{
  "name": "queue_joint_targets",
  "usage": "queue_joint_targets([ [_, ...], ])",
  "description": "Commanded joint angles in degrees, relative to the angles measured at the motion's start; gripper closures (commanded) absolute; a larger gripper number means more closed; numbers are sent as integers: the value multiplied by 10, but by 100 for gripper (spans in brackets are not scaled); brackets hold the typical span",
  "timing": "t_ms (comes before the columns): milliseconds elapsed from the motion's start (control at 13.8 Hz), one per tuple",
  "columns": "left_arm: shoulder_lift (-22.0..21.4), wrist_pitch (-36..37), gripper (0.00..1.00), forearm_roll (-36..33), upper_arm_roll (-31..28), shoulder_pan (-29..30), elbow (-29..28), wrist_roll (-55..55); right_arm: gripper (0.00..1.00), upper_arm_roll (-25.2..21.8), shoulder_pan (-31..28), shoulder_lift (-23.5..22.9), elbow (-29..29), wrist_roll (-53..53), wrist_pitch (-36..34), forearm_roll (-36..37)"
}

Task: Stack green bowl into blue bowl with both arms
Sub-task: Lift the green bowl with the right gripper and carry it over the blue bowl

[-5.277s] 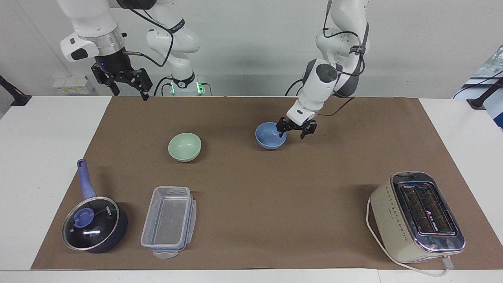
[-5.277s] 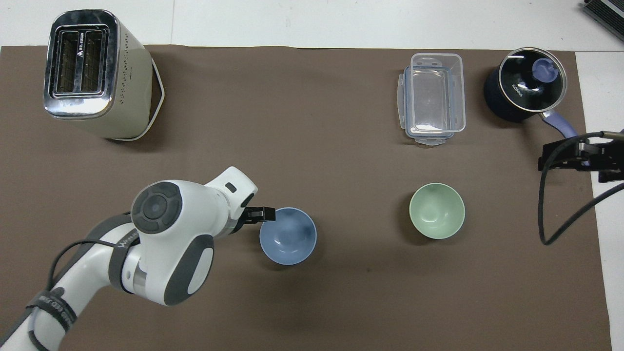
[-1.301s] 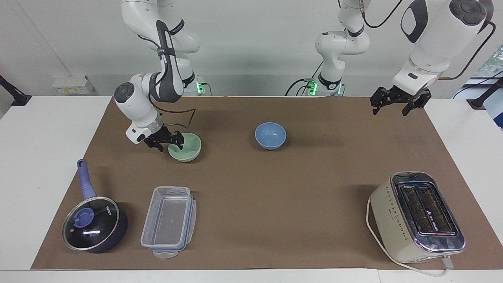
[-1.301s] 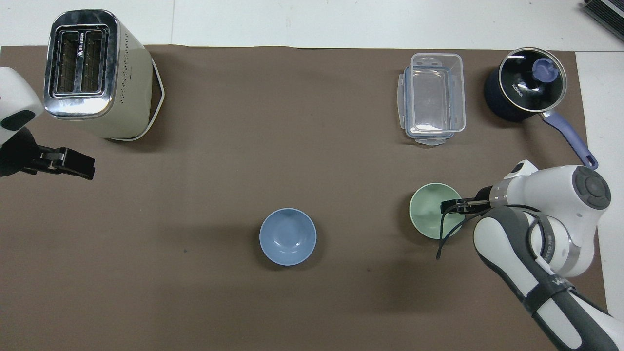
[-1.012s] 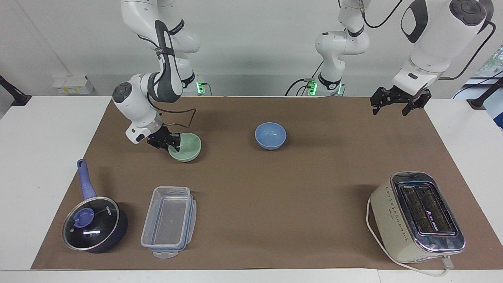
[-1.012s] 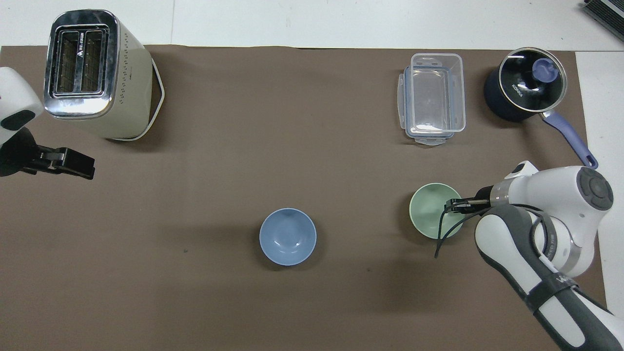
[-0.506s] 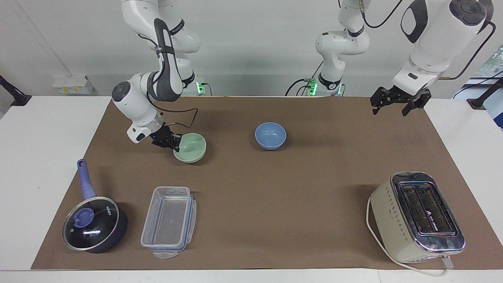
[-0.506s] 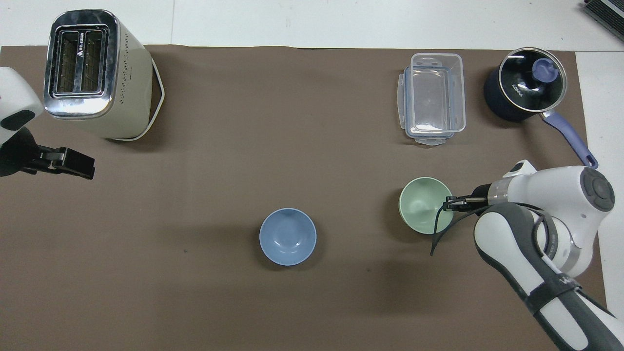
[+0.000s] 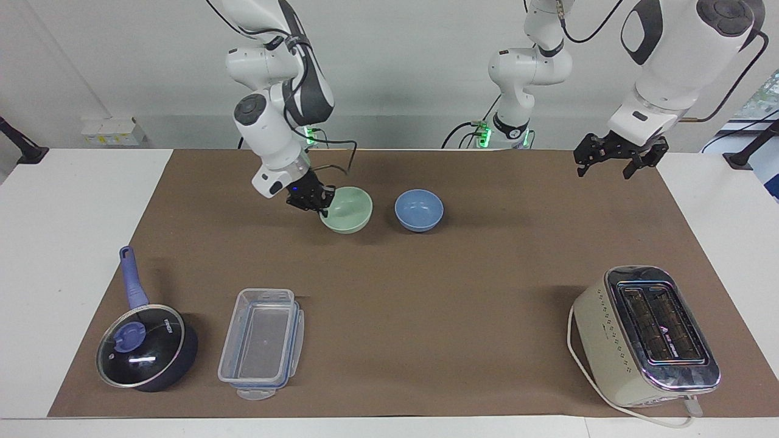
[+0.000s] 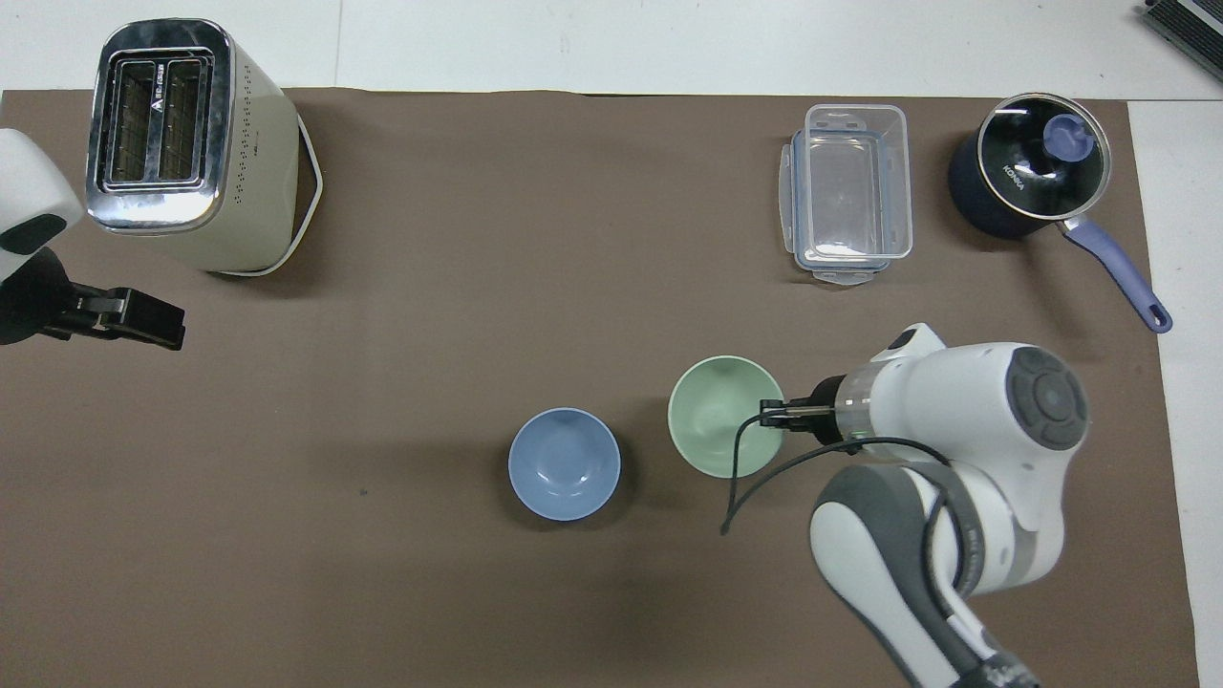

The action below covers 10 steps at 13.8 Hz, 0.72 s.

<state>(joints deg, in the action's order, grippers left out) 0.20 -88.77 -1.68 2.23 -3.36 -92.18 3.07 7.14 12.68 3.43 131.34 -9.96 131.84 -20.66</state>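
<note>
Overhead view is showing the right gripper (image 10: 769, 417) pinching the rim of the green bowl (image 10: 718, 427), its fingers closed on the rim at the side toward the right arm's end of the worktop (image 9: 79, 207). Judging from the facing view, the green bowl (image 9: 347, 209) is being carried just above the brown mat, close beside the blue bowl (image 9: 419, 210) but not touching it. The blue bowl (image 10: 564, 463) is sitting empty near the middle of the mat. The left gripper (image 9: 614, 157) is waiting in the air at the left arm's end, fingers spread wide and holding nothing. So the pickup is looking done; what is remaining is bringing the green bowl over the blue one, lowering it inside and letting go.
</note>
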Motion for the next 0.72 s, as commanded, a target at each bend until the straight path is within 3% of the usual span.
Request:
queue_joint_targets([
  [0,-1,10,0,-8,5,5,8,-1,100,-2,56,-3,-22,-86,2,24],
  [289,-2,10,0,-8,3,6,7,-1,100,-1,112,2,-27,-146,-1,55],
  [651,-1,10,0,-8,3,6,6,-1,100,-1,155,-38,-35,-208,29,82],
])
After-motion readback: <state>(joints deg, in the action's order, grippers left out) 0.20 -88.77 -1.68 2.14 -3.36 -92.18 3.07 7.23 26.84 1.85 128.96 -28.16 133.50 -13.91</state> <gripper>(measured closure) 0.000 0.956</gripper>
